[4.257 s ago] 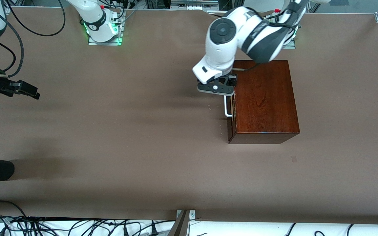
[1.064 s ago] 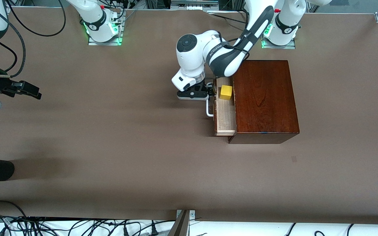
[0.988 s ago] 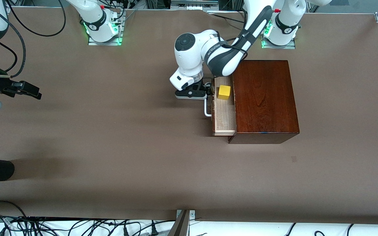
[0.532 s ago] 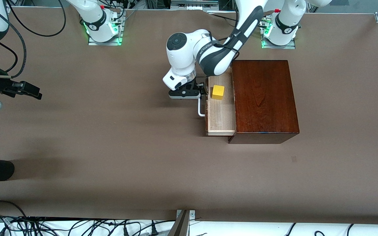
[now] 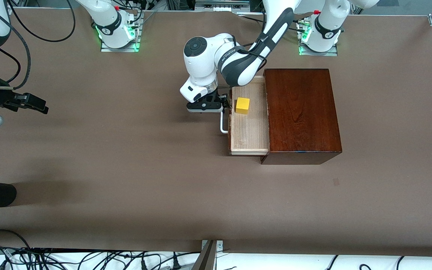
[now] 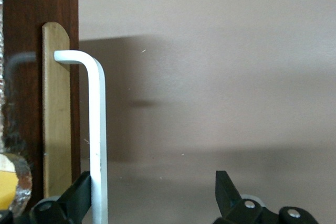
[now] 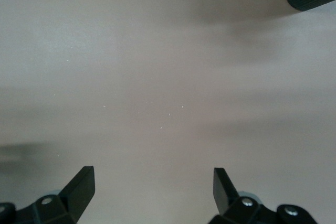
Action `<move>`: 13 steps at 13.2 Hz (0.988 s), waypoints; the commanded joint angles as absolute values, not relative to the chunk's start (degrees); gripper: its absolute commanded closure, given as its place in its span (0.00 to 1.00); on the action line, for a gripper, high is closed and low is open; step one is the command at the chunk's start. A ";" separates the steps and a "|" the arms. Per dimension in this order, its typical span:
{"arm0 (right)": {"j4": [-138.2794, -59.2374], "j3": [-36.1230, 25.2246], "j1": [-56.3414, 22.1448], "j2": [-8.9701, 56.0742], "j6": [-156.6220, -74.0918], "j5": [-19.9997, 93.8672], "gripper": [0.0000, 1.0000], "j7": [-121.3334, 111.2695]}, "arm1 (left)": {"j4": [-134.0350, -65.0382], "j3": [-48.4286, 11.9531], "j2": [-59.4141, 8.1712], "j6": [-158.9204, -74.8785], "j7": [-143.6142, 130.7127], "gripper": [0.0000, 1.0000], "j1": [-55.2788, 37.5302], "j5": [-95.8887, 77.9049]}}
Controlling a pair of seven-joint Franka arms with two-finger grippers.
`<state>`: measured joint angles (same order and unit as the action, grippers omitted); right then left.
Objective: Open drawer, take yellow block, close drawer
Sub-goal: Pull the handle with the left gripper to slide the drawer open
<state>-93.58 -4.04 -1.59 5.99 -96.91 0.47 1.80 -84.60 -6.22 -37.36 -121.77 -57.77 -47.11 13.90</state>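
Drawer (image 5: 249,129) of pale wood stands pulled well out of the dark reddish-brown wooden box (image 5: 301,112), and my left claw (image 5: 221,108) sits at its white loop handle (image 6: 97,129), fingers spread wide with one touching the bar. The small bright yellow cube (image 5: 242,105) lies in the drawer just beside that claw, toward the box, so my left arm is far nearer. My right claw (image 7: 152,192) waits open over bare worktop (image 5: 126,168) at its own end.

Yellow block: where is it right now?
In the front view the yellow block sits in the open drawer, at the end nearer the robot bases, beside the left tool at the white handle.
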 commanded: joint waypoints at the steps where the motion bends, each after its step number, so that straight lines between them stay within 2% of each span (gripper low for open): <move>1: -92.64 -3.87 -1.49 5.54 -95.45 1.41 0.00 1.67 | -82.18 -6.06 -36.04 -119.11 -57.39 0.00 -48.25 11.78; 7: -92.72 -0.71 -1.67 5.62 -95.19 1.41 0.00 1.93 | -82.88 -6.76 -30.07 -109.71 -55.73 0.00 -46.06 11.43; 10: -92.64 2.18 -1.67 5.54 -95.19 1.41 0.00 1.76 | -83.14 -7.65 -24.54 -105.13 -54.50 0.00 -39.58 3.81; 13: -92.46 4.73 -2.19 5.62 -94.75 1.49 0.00 1.32 | -87.69 -8.43 -17.25 -102.49 -46.27 0.00 -32.28 2.02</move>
